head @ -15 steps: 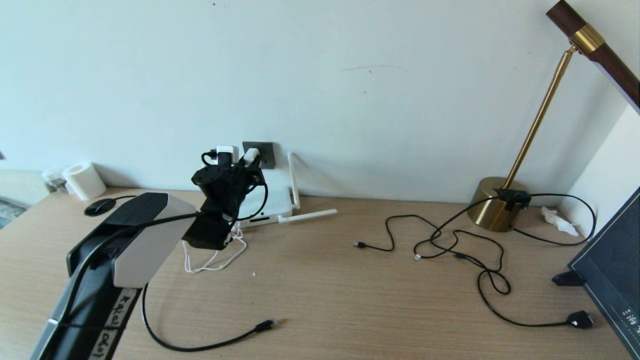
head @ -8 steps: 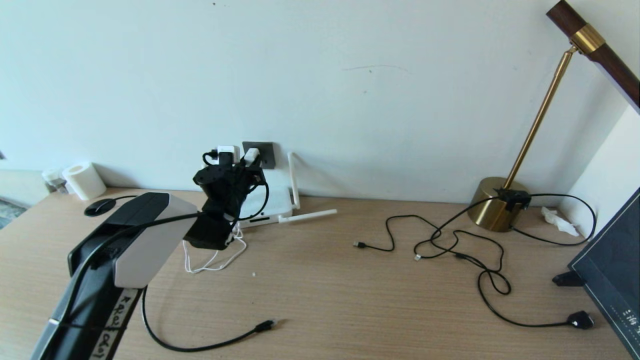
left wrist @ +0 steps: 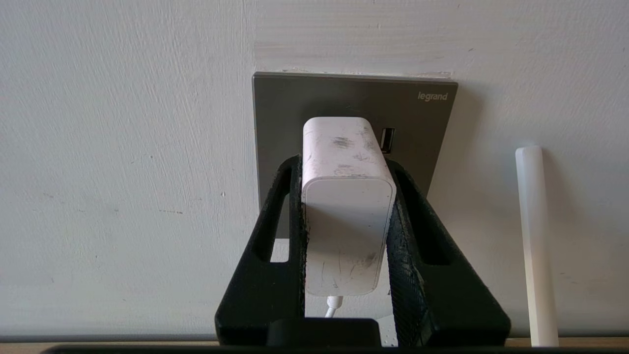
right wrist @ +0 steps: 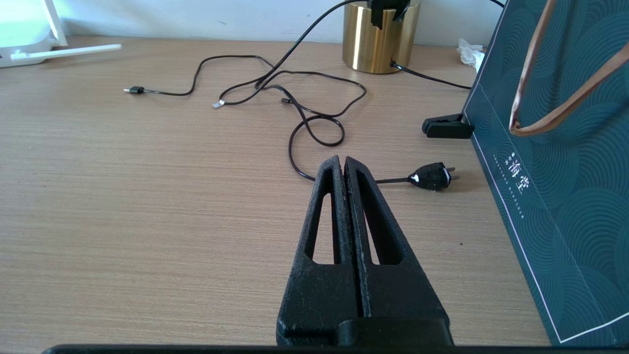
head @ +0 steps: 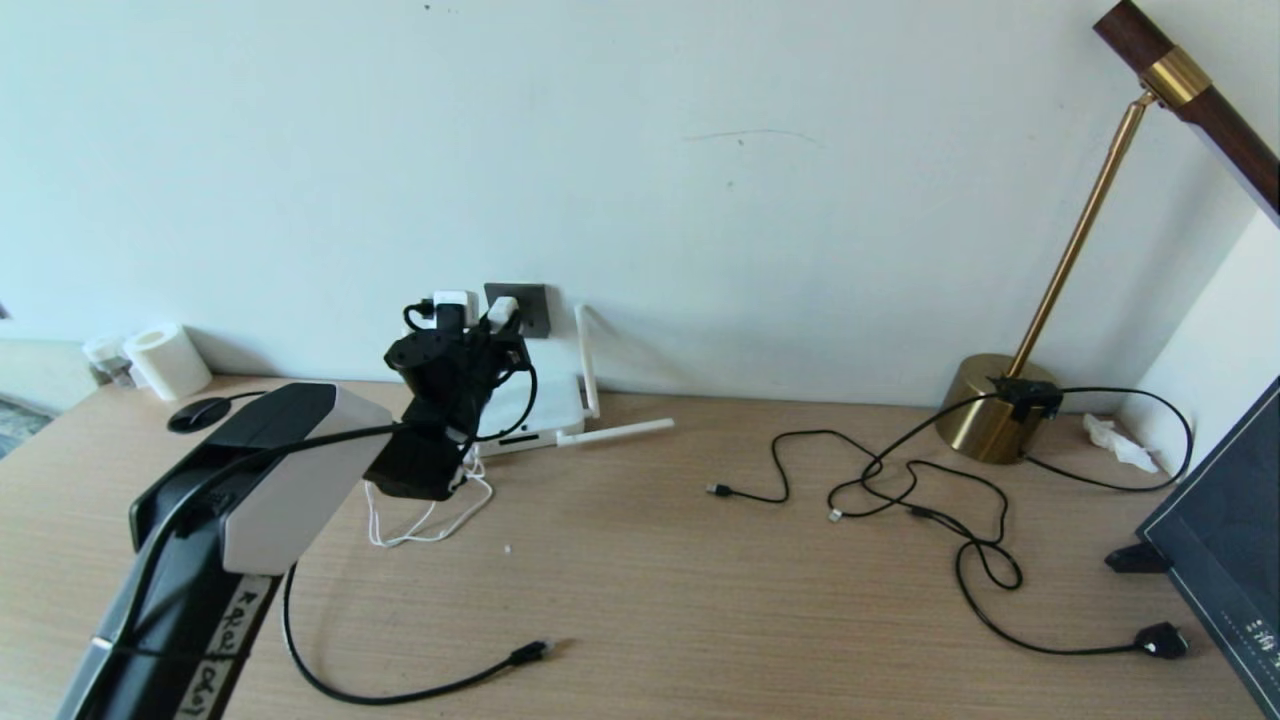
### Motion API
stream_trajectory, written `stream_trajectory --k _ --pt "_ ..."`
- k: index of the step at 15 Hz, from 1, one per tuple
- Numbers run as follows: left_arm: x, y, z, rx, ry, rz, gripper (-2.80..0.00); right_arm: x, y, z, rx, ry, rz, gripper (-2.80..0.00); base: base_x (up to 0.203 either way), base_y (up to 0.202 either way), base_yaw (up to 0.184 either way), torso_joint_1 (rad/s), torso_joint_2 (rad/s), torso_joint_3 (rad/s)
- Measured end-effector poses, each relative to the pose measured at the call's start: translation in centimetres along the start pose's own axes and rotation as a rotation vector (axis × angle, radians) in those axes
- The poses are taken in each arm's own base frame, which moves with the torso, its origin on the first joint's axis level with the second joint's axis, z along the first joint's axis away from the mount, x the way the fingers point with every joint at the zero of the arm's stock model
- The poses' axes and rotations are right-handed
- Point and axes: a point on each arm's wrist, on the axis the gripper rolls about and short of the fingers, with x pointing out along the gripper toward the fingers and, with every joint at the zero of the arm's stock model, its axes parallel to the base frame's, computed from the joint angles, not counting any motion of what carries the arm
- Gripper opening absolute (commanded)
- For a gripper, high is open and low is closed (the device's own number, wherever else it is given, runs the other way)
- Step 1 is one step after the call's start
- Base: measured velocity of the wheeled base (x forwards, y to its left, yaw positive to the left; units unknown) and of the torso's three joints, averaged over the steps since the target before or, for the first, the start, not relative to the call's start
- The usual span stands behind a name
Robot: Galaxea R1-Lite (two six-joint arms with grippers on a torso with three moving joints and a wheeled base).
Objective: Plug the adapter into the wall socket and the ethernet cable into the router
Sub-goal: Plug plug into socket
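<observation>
Plain pale wall [head: 700, 150], faint scuff marks, evenly lit. Light wood-grain desk [head: 700, 600] runs flush against it. Brass lamp [head: 1000, 405] with a slim angled stem and dark wood head stands at the back right by the wall, a dark teal paper bag [right wrist: 565, 172] sits at the right edge, and a white paper roll [head: 168, 360] at the far left.

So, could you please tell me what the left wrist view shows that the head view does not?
Only the left wrist view shows the left pincer shut on the adapter, pressed against the wall socket. Only the head view shows the ethernet cable loose on the table, the router and the lamp. Both show adapter, socket and one upright antenna.
</observation>
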Motion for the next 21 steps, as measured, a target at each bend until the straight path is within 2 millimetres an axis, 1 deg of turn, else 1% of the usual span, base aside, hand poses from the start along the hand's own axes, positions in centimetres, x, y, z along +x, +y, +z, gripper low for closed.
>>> stream_trajectory --k 7,21 --pt "0.08 0.23 0.05 0.001 0.003 0.004 -2.80 0.00 0.00 0.00 0.000 0.000 0.000 -2.80 0.000 0.000 0.000 0.000 0.00 0.000" --pt "0.91 0.64 0.45 0.006 0.008 0.007 -2.80 0.00 0.00 0.00 0.000 0.000 0.000 -2.80 0.000 0.000 0.000 0.000 0.00 0.000"
